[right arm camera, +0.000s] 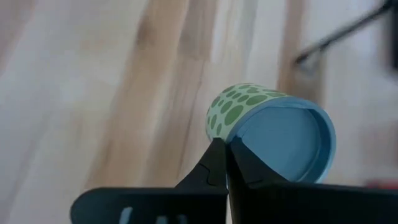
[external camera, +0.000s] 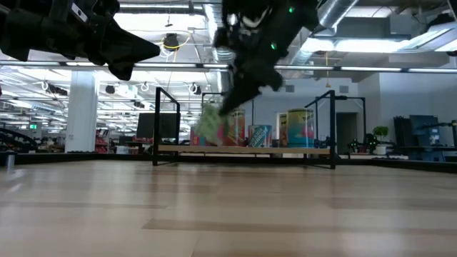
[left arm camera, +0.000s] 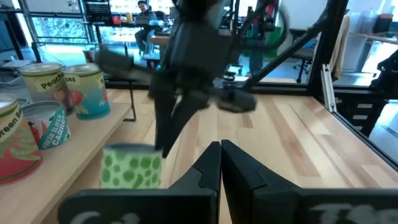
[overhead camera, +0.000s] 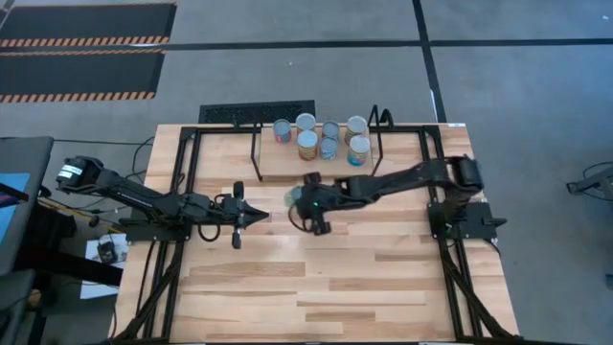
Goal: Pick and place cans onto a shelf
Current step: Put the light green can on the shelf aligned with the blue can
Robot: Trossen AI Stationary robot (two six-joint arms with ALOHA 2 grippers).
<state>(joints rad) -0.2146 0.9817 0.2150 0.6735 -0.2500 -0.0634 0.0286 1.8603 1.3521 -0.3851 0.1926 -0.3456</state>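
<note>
Right hand [right arm camera: 225,149] closed, both fingers pressed together with hardly a gap between them, out over the bench [overhead camera: 335,287] just in front of the shelf's near edge, about midway along it. Right at the fingertips, a green-spotted can [right arm camera: 273,134] with a pale blue end, tilted, its rim clamped between them. From table height, that can [external camera: 211,123] blurred and clear of the bench top, just below the right hand and in front of the shelf [overhead camera: 278,165]. From above, only a pale green patch [overhead camera: 293,196] beside the dark fingers, between the shelf's near edge and the middle of the bench. Real contact between can and fingertips: yes.

On the shelf, seven other cans [overhead camera: 307,145] upright in a loose cluster toward its far edge and across most of its width (silver or white tops, blue and orange labels), some touching their neighbours, one near the shelf's left end.

Left hand [left arm camera: 221,155] also closed, holding nothing, hanging above the bench left of centre, pointing toward the right hand and well apart from the shelf.
</note>
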